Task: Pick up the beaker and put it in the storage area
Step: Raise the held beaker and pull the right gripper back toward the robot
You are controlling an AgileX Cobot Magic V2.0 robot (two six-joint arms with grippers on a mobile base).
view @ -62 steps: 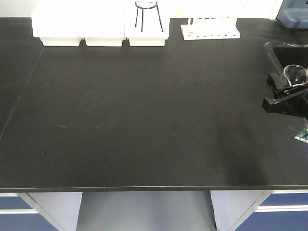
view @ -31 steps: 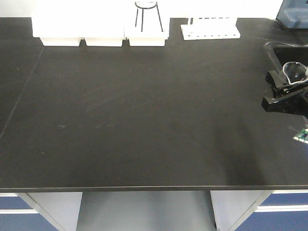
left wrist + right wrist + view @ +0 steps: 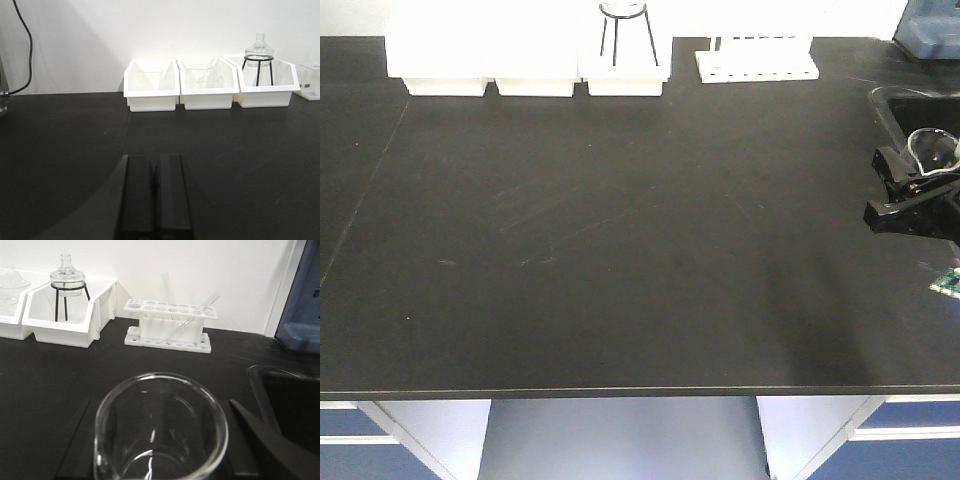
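The beaker (image 3: 933,152) is a small clear glass vessel at the far right of the front view, upright between the black fingers of my right gripper (image 3: 918,192), next to the sink's near corner. In the right wrist view the beaker (image 3: 160,435) fills the lower middle, its rim round and open, with a finger on each side; my right gripper (image 3: 160,402) is shut on it. My left gripper (image 3: 155,161) is shut and empty, well above the black benchtop, and does not show in the front view. The storage area is out of view.
Three white bins (image 3: 525,62) line the rear edge of this black benchtop (image 3: 620,230). A wire-framed glass vessel (image 3: 625,25) stands in the right bin. A white test-tube rack (image 3: 757,62) is at the back right. A sink (image 3: 920,110) is recessed at the right.
My right gripper, with the beaker in it, has risen very slightly. Nothing else has visibly moved.
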